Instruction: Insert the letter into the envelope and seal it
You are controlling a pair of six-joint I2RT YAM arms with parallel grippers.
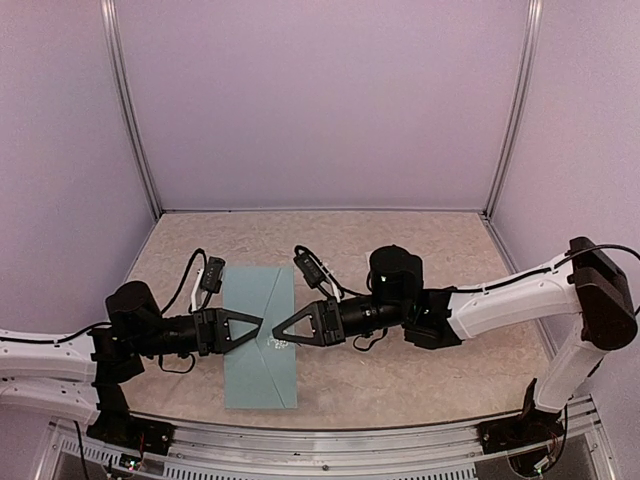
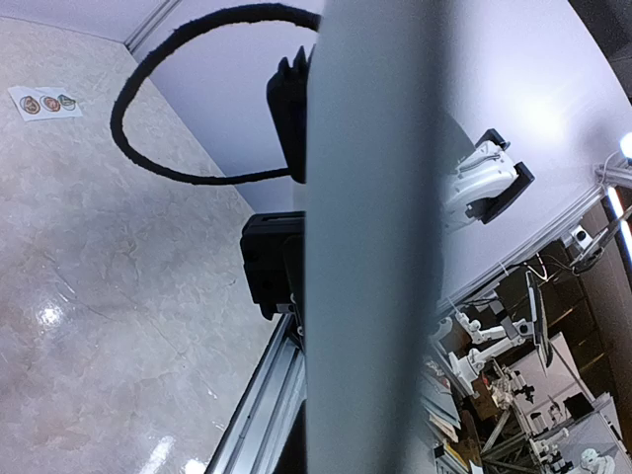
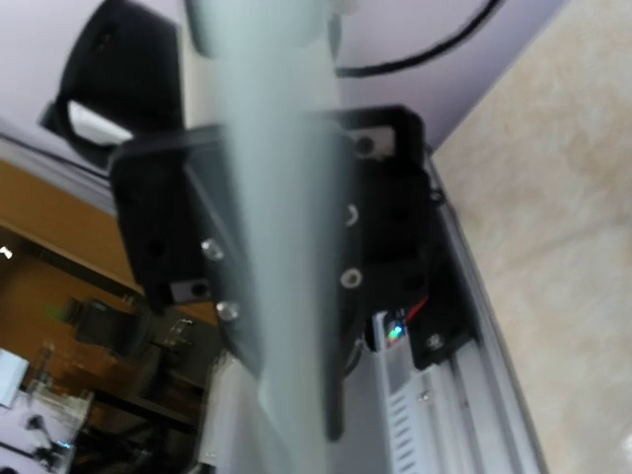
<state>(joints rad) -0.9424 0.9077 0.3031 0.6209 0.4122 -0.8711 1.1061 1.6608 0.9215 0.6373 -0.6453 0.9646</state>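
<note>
Top external: envelope [image 1: 255, 370], teal, lies flat over tabletop [image 1: 400, 250] between the arms; lifted, not resting. Left gripper [image 1: 258, 324] clamped on envelope from left, right gripper [image 1: 277, 331] clamped on it from right, tips close together. Wrist views: envelope edge-on, blurred. Sticker strip [image 2: 44, 102] on tabletop; print too small to read.

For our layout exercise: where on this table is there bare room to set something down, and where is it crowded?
Bare table runs along the back wall, beyond the envelope; another patch lies between the right arm and the front rail. Crowded: centre-left, where the left gripper and right gripper meet on the envelope.
</note>
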